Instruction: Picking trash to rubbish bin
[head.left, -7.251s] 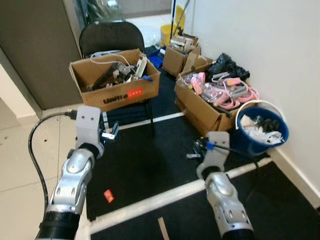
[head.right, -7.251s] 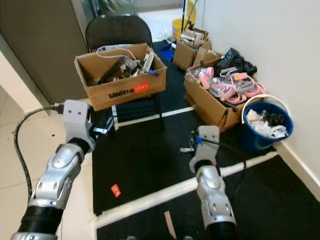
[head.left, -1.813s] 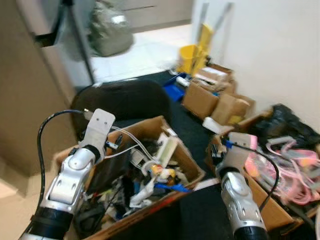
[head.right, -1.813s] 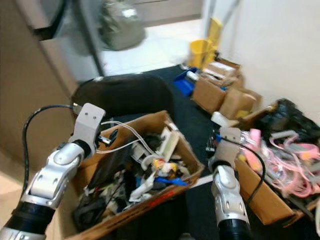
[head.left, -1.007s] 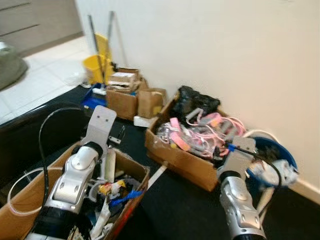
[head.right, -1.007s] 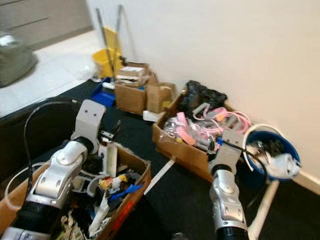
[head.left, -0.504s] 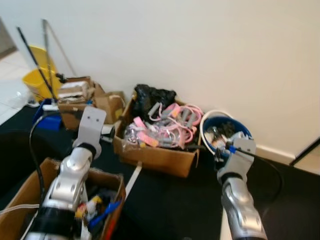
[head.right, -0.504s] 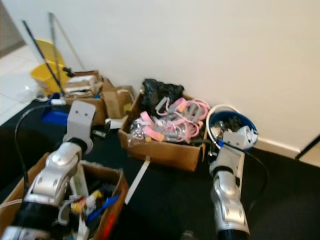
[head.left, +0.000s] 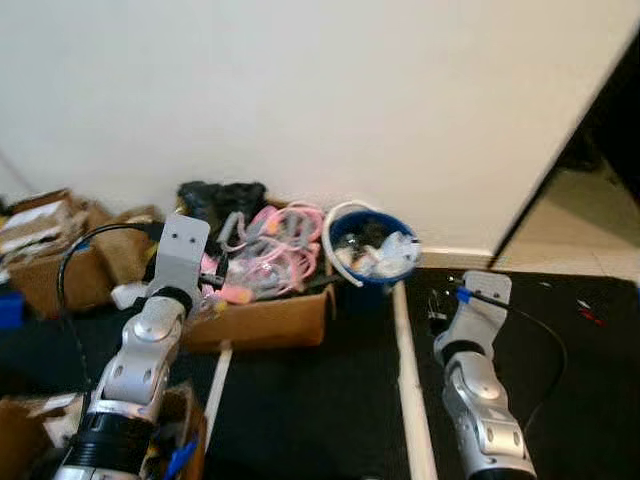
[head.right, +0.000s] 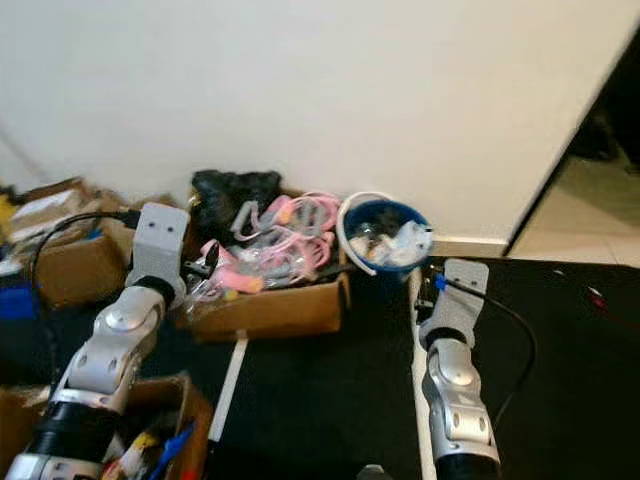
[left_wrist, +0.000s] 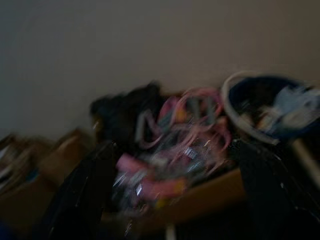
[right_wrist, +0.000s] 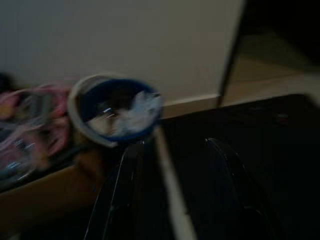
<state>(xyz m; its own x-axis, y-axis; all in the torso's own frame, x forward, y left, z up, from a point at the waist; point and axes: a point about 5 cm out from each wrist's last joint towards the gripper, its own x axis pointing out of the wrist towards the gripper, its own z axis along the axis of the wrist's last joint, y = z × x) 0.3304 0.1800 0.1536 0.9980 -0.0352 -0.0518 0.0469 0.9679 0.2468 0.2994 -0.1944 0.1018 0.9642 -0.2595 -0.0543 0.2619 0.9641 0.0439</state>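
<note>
A blue bucket (head.left: 368, 262) with a white handle stands against the wall, with crumpled white trash (head.right: 408, 240) inside it. Small red scraps (head.left: 590, 315) lie on the black mat at the far right. My left gripper (left_wrist: 175, 200) is raised before the box of pink cables (head.left: 268, 262), open and holding nothing. My right gripper (right_wrist: 172, 200) hovers low over the mat just right of the bucket, open, with nothing between its fingers (right_wrist: 120, 195).
A white tape line (head.left: 410, 400) runs along the mat from the bucket toward me. A black bag (head.left: 215, 197) and more cardboard boxes (head.left: 50, 260) sit along the wall at left. A box of mixed clutter (head.right: 160, 440) is near my left side. A tan floor (head.left: 590, 240) opens at right.
The whole view has swung to the right: the bucket and the box of pink cables shifted leftward, and the doorway came into sight. Both arms keep about the same height, the left raised and the right low.
</note>
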